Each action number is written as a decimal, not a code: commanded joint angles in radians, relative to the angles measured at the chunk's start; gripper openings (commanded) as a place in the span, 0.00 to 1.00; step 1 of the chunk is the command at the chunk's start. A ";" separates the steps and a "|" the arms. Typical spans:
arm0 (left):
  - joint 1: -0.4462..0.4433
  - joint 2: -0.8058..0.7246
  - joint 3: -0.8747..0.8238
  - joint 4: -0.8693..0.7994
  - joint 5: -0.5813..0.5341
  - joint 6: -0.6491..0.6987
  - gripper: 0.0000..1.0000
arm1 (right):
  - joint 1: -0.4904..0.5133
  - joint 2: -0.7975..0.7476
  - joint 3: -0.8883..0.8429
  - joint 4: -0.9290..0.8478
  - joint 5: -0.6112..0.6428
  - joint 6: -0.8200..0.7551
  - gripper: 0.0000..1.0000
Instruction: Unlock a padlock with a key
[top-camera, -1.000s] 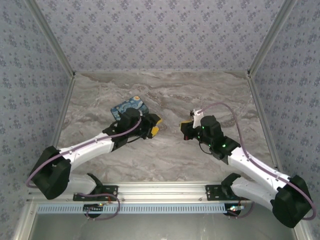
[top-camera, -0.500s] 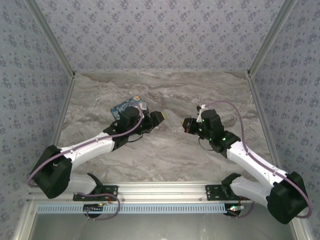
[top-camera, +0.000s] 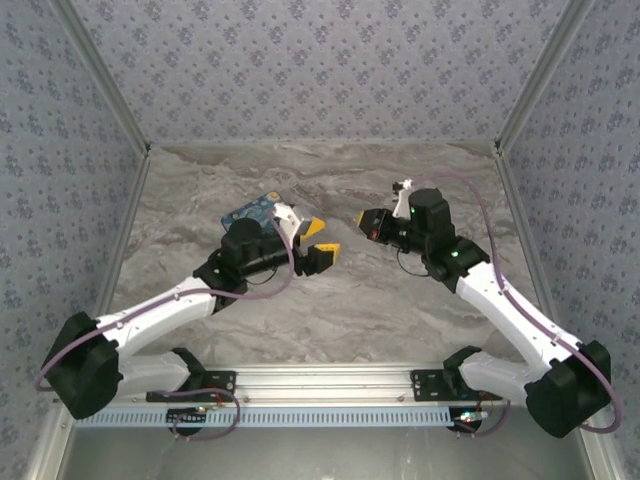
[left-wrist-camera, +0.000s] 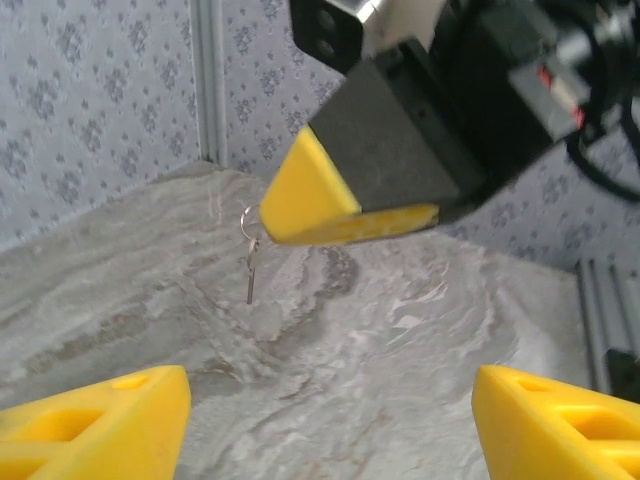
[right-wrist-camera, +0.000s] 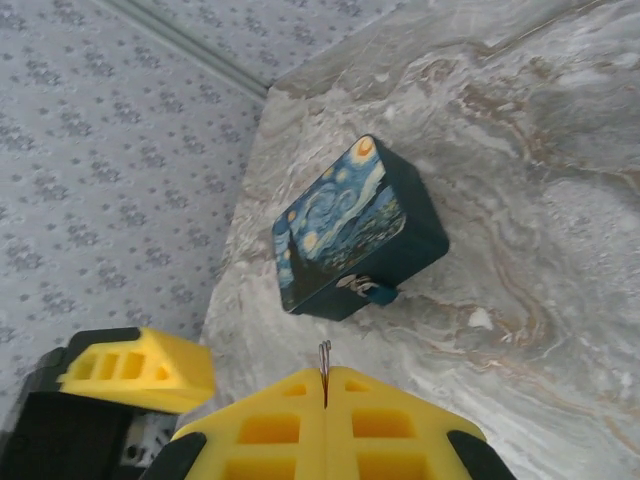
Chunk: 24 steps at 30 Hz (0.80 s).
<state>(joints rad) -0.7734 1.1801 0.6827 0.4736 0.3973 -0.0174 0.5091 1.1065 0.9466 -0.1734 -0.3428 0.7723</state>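
The tiny teal padlock (right-wrist-camera: 381, 292) hangs on the front of the Starry Night box (right-wrist-camera: 340, 222), which lies on the marble table; its silvery shackle sits at the box's clasp. My right gripper (right-wrist-camera: 325, 385) is shut on the key (right-wrist-camera: 324, 357), whose thin metal pokes out between the yellow fingers. In the left wrist view the key (left-wrist-camera: 250, 275) dangles from a small ring under the right gripper's yellow finger (left-wrist-camera: 315, 195). My left gripper (left-wrist-camera: 330, 425) is open and holds nothing. Seen from the top, it (top-camera: 319, 243) faces the right gripper (top-camera: 363, 218) across a small gap, right of the box (top-camera: 254, 210).
The marble table (top-camera: 330, 300) is enclosed by patterned walls at the back and both sides, with metal corner posts (left-wrist-camera: 208, 80). The aluminium rail (top-camera: 320, 378) carrying the arm bases runs along the near edge.
The left gripper has risen and turned beside the box, and now stands wide open. The right gripper with the key has moved farther back and left, towards the left gripper.
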 joint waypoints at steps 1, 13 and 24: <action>-0.002 0.002 -0.024 0.053 0.028 0.202 0.73 | 0.017 0.004 0.055 -0.057 -0.083 0.017 0.00; -0.002 0.078 -0.039 0.234 0.034 0.240 0.65 | 0.108 -0.005 0.081 -0.072 -0.100 0.034 0.00; -0.003 0.089 -0.028 0.222 0.044 0.239 0.34 | 0.128 -0.014 0.059 -0.054 -0.080 0.058 0.00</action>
<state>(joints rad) -0.7734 1.2659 0.6384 0.6567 0.4271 0.2123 0.6312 1.1069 0.9939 -0.2218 -0.4271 0.8066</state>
